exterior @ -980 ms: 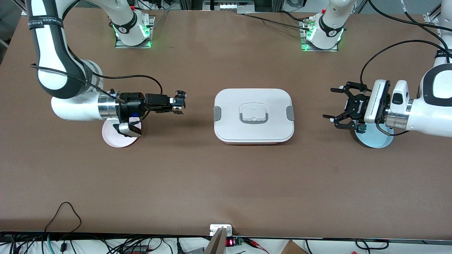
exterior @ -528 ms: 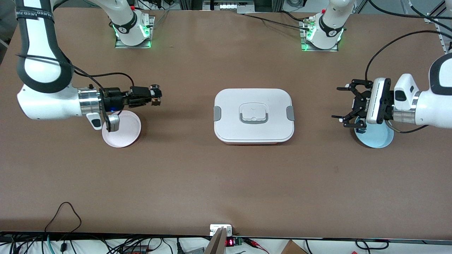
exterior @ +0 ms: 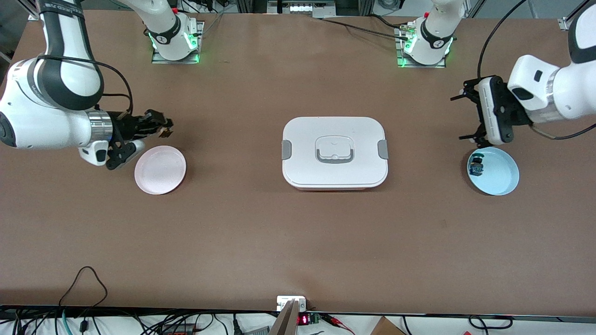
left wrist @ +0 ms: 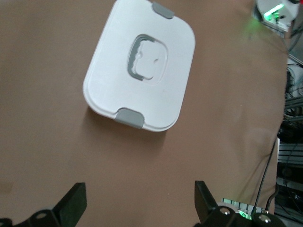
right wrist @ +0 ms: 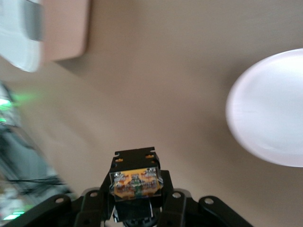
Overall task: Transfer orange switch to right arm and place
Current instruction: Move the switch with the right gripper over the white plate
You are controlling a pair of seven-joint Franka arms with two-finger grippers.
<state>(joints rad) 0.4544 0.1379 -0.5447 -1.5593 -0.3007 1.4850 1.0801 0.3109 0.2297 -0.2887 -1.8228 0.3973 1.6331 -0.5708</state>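
Note:
The orange switch (exterior: 165,133) is a tiny black block with an orange-tan part. It sits clamped between the slim black fingers of my right gripper (exterior: 160,126), in the air over the table just beside the pink plate (exterior: 160,170). In the right wrist view the switch (right wrist: 136,182) shows its orange face between the shut fingers, with the pink plate (right wrist: 270,113) beside it. My left gripper (exterior: 465,117), a broad black claw, is open and empty over the table by the light blue plate (exterior: 500,174). Its spread fingertips (left wrist: 71,205) frame bare table.
A white lidded box (exterior: 334,151) with grey clips stands at the table's middle and also shows in the left wrist view (left wrist: 142,66). A small black-blue part (exterior: 476,166) lies in the light blue plate. Cables hang along the table's front edge.
My right gripper has drawn back with the switch from near the box toward the right arm's end of the table, beside the pink plate. My left gripper has lifted away, uncovering the blue plate.

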